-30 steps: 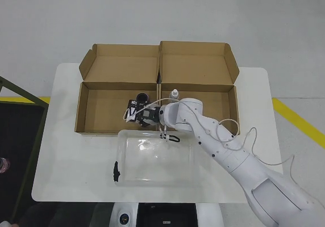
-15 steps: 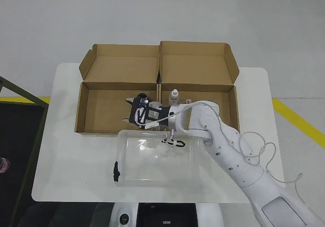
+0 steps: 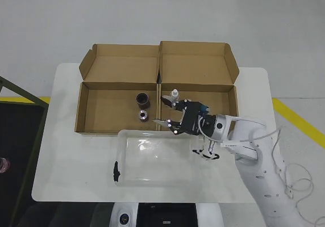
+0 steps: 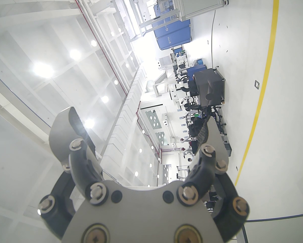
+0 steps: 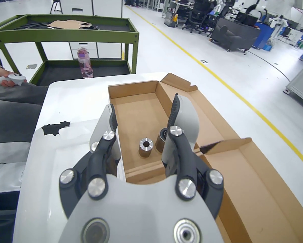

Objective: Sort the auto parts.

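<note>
Your right claw (image 3: 163, 111) is half open and empty, I think over the wall between the left box (image 3: 103, 110) and the right box (image 3: 222, 99). The dark part (image 3: 142, 99) and the silver part (image 3: 144, 116) stand in the left box. Your left claw (image 4: 138, 122) is spread wide.

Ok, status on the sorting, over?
Right gripper open, empty, at the left cardboard box edge. Left gripper open, empty. Bushing and bearing sit in that box. Nothing in the way.

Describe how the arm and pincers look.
The right arm is glossy white, a thin white cable looping beside it. The right pincer and left pincer match: pale grey curved fingers, black ribbed pads, black links, silver screws.
</note>
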